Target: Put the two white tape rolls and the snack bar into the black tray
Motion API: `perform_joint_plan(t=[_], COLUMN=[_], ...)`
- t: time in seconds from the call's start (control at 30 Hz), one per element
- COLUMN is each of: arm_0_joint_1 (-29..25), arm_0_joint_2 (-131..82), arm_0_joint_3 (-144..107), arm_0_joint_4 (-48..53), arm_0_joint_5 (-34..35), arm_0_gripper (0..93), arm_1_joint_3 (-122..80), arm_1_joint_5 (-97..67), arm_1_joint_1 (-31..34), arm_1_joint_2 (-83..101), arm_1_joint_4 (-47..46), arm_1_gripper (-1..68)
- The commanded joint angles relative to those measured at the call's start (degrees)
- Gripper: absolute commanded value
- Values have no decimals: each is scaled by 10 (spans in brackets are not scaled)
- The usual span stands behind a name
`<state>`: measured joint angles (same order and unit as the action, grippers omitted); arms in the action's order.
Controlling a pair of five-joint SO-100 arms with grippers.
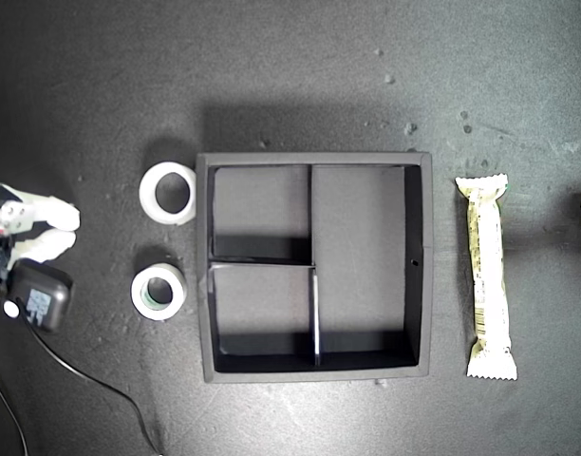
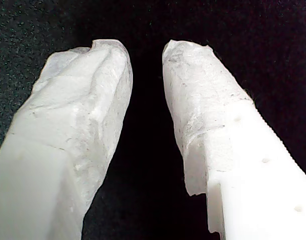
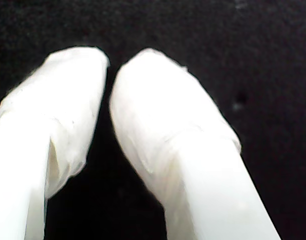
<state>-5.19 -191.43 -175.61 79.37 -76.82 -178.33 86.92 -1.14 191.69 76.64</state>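
Lying on the dark bench (image 1: 290, 66), the black tray (image 1: 314, 159) is seen in the middle of the exterior view, its two small compartments towards that view's left and its long compartment towards the right. The plain white tape roll (image 1: 150, 190) is placed flat just beside the tray's outer wall on the exterior view's left, and the tape roll with the greenish-grey inner rim (image 1: 141, 290) is set near it, lower in that view, apart from both. The snack bar (image 1: 488, 275) is laid lengthwise beside the tray on the exterior view's right, not touching it. The first end effector (image 2: 145, 50) is held narrowly parted over bare bench, with nothing gripped. The second end effector (image 3: 109, 60) is drawn almost closed, only a sliver being left between its wrapped fingertips (image 3: 153, 75).
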Motion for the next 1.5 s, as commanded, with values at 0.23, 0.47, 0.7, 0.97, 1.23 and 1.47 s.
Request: perform_joint_plan(t=[0.23,0.47,0.7,0.97,1.23,1.47], arm_0_joint_1=[-5,-5,-5,-5,-5,-5], arm_0_joint_2=[-26,-26,-26,-26,-26,-26], arm_0_joint_3=[-42,-42,-42,-42,-42,-42], arm_0_joint_4=[6,6,6,6,6,6], arm_0_joint_5=[6,6,6,6,6,-64], arm_0_gripper=[17,17,17,17,17,17], arm_1_joint_3=[-7,-7,-7,-7,-7,-7], arm_1_joint_5=[-171,-171,-171,-171,-138,-134], arm_1_joint_1=[-11,-11,-11,-11,-11,-39], arm_1_joint_2=[3,3,3,3,3,3], arm_1_joint_4=[2,2,2,2,2,-2], arm_1_gripper=[43,43,43,43,43,69])
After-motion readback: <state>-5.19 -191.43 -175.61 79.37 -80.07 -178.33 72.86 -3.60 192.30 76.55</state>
